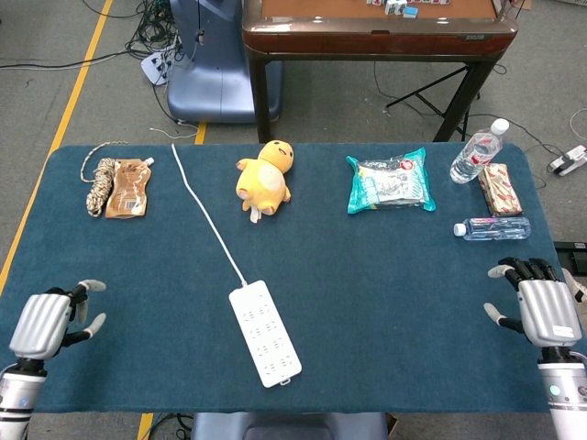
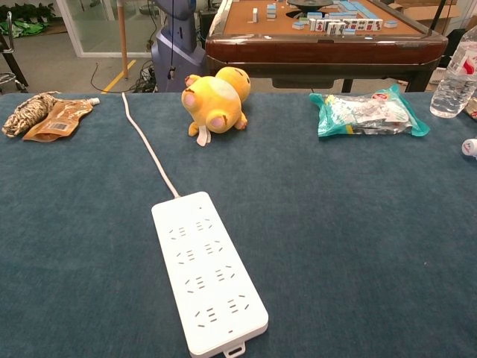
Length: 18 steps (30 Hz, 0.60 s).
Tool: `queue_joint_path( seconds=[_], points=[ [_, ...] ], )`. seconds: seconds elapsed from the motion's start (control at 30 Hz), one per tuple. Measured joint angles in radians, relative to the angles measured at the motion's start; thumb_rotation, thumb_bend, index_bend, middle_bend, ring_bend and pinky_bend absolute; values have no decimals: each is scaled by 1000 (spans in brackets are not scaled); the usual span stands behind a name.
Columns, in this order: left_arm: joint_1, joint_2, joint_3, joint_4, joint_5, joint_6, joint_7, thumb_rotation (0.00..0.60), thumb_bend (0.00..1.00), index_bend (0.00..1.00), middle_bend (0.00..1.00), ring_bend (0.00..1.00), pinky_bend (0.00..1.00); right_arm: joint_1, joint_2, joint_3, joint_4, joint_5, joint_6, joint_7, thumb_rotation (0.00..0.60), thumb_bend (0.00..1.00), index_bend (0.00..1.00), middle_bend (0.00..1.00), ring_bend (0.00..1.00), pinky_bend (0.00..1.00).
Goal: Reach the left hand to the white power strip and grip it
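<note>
The white power strip [image 1: 265, 332] lies flat near the table's front edge, slightly left of the middle; it shows large in the chest view as the power strip [image 2: 208, 271]. Its white cord [image 1: 205, 214] runs to the far edge, also seen as the cord [image 2: 147, 145]. My left hand [image 1: 44, 323] hovers over the front left corner of the table, well left of the strip, fingers apart and holding nothing. My right hand [image 1: 545, 311] is at the front right edge, fingers spread and empty. Neither hand shows in the chest view.
A yellow plush toy [image 1: 265, 174], a teal snack bag [image 1: 390, 181], two water bottles [image 1: 476, 154] [image 1: 492, 228] and a patterned packet [image 1: 500, 189] lie along the far side. A rope coil [image 1: 99, 181] and brown pouch [image 1: 127, 188] sit far left.
</note>
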<state>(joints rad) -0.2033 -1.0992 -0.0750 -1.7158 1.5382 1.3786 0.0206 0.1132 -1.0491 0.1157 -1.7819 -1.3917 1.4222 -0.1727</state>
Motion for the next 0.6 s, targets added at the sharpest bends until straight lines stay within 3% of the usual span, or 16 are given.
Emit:
queue_joint_path(
  seconds=[0.27,0.6],
  points=[
    [-170,-8,-60,-65,36,-152,-1,600,383,415,1000,984,1000,-18,58,20,-45,20,39,25,600,162,390,291,269,443],
    [-358,-162,-85,-45,16,-365,57,600,484,404,1000,997,1000,-39,69,4,-30,37,36,57,600,162,390,291,269,443]
  ],
)
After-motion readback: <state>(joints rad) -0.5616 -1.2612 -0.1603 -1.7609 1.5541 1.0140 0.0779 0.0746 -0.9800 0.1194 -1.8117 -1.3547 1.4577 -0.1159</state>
